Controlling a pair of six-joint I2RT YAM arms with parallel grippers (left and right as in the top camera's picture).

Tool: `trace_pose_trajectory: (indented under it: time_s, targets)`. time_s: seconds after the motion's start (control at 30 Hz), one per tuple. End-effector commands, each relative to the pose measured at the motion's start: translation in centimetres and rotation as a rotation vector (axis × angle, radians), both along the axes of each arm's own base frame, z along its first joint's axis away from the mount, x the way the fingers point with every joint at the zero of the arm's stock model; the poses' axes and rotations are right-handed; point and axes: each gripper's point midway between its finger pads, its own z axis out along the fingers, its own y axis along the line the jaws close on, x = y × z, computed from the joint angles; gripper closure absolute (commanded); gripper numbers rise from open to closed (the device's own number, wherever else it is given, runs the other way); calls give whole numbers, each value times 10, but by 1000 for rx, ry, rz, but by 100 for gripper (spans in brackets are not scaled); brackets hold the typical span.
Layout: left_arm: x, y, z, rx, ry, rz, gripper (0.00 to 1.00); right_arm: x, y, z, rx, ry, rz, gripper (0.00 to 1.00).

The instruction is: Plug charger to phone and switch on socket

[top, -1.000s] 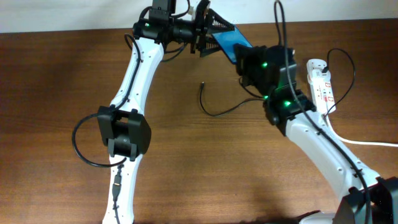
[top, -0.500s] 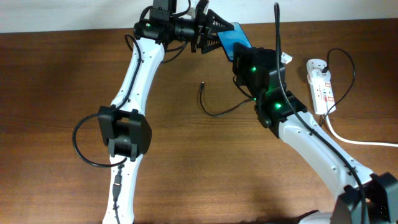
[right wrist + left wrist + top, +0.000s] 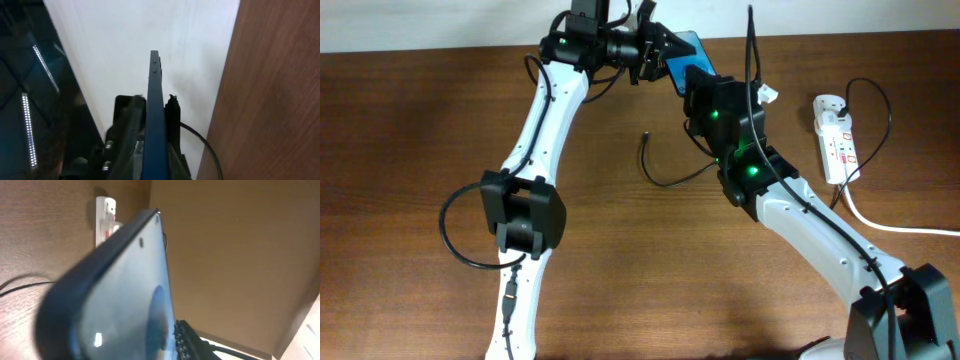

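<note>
- The phone [image 3: 688,47] was held clear of the table [image 3: 420,150] near its far edge. Its long axis ran diagonally from the left gripper [image 3: 667,52] to the right gripper [image 3: 698,78].
- Right gripper: jaws together. In the right wrist view the phone ran edge-on straight out along the centre line. This read as a clamp on the phone's near end, though the pads were hidden.
- Left gripper: its fingers [image 3: 131,130] straddled the phone's other end, one at each face. Whether they pressed the phone or stood just off it could not be told.
- The charger [image 3: 670,183] lay loose on the table in a curve. Its plug tip [image 3: 645,135] pointed toward the far edge. It was well apart from the phone and not inserted.
- Governing relation: the plug tip lay below both grippers and on the robot's side of them, on bare table between the arms. Neither gripper was clearly nearer.
- The tip's axis was not in line with the phone's long axis, so insertion would likely call for re-aiming.
- Which end of the phone carried the port could not be told.
- The socket [image 3: 837,135] lay on the right side, long axis running away from the robot. It was well apart from the phone and nearer the right arm. Its switch position was not legible.
</note>
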Motion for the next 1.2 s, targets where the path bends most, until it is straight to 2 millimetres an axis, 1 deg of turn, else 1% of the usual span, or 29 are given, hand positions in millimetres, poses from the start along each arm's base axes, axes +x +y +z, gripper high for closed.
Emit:
trace_pose_trajectory:
  time_s: [0.0, 0.07, 0.27, 0.33, 0.37, 0.53, 0.63, 0.67, 0.7, 0.73, 0.77, 0.8, 0.87, 0.9, 0.97, 1.03, 1.1, 1.17]
  targets:
    - [-4, -8, 6, -7, -17, -15, 86, -1, 12, 3, -1, -6, 40, 96]
    - [-3, -8, 5, -1, -18, -7, 100, -1, 12, 3, -1, -6, 40, 96]
    - [1, -7, 2, 14, -17, 17, 100, -1, 12, 3, -1, -6, 40, 96]
    - [4, -6, 1, 24, -20, 32, 100, -1, 12, 3, -1, -6, 39, 94]
    - [5, -6, 0, 28, -22, 36, 100, -1, 11, 3, -1, -6, 39, 87]
    - [11, 2, -1, 35, -31, 58, 100, 1, 7, 3, -28, -13, 36, 57]
    - [17, 12, -1, 37, -46, 73, 100, 4, -1, 3, -78, -25, 38, 41]
    - [20, 16, -1, 40, -53, 81, 100, 5, -3, 3, -106, -32, 50, 38]
    - [22, 19, -2, 43, -62, 88, 100, 6, -5, 2, -124, -36, 60, 32]
    - [24, 23, -2, 44, -72, 92, 100, 6, -7, 1, -150, -41, 81, 28]
    - [27, 28, -2, 46, -86, 97, 100, 7, -7, 1, -177, -49, 105, 27]
    - [30, 34, -2, 50, -101, 102, 100, 7, -8, 1, -227, -67, 146, 21]
    - [34, 48, -5, 65, -136, 107, 100, 5, -6, 6, -384, -153, 283, 5]
    - [35, 55, -7, 73, -157, 105, 100, 4, -5, 7, -441, -191, 347, 2]
    - [38, 72, -13, 95, -191, 105, 100, 1, -12, 4, -496, -223, 443, 2]
    - [39, 91, -20, 122, -209, 107, 100, 0, -30, -9, -501, -174, 469, 2]
    - [41, 114, -26, 139, -185, 127, 100, -2, -48, -23, -498, -115, 484, 2]
    - [43, 137, -28, 136, -162, 150, 100, -6, -54, -27, -562, -140, 545, 2]
